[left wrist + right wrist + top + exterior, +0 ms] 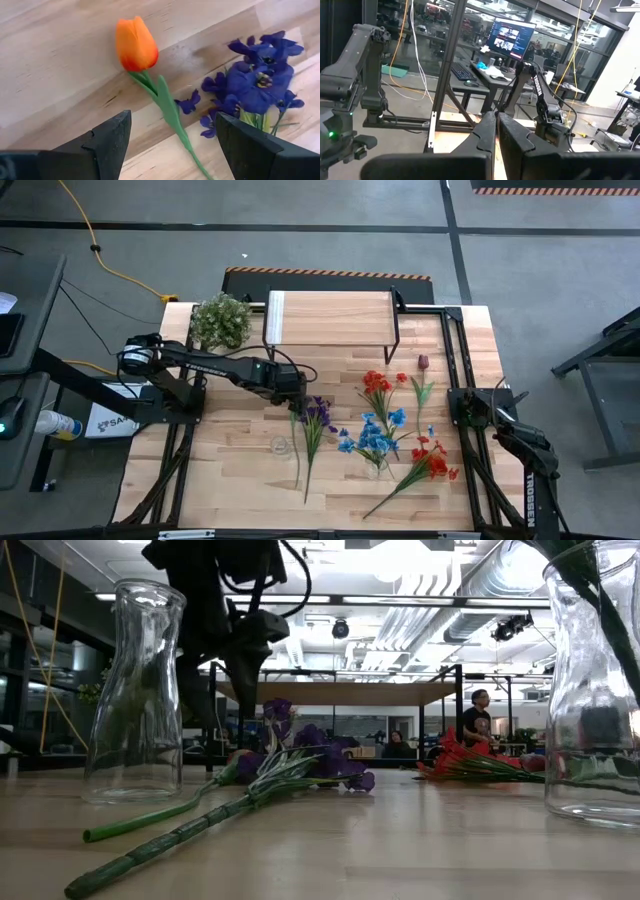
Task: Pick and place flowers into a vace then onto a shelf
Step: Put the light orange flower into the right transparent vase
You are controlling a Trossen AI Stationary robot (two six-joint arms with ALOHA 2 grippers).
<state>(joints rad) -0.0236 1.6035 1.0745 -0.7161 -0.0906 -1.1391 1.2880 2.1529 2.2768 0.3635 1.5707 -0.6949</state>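
An orange tulip (136, 44) lies flat on the wooden table, its green stem (172, 117) running between the fingers of my left gripper (172, 145). That gripper is open and points steeply down just above it, one finger on each side, clear of the stem. Purple flowers (260, 80) lie right beside it, and their long stems (308, 460) reach toward the near edge. An empty glass vase (135, 690) stands near those stems. The shelf (330, 318) stands at the far edge. My right gripper (497, 135) is shut and held high at the table's right side.
A second glass vase (595, 680) stands on the near right. Blue flowers (375, 435), red flowers (378, 385), more red flowers (430, 465) and a dark red tulip (423, 363) fill the table's right half. A bushy potted plant (220, 320) sits left of the shelf.
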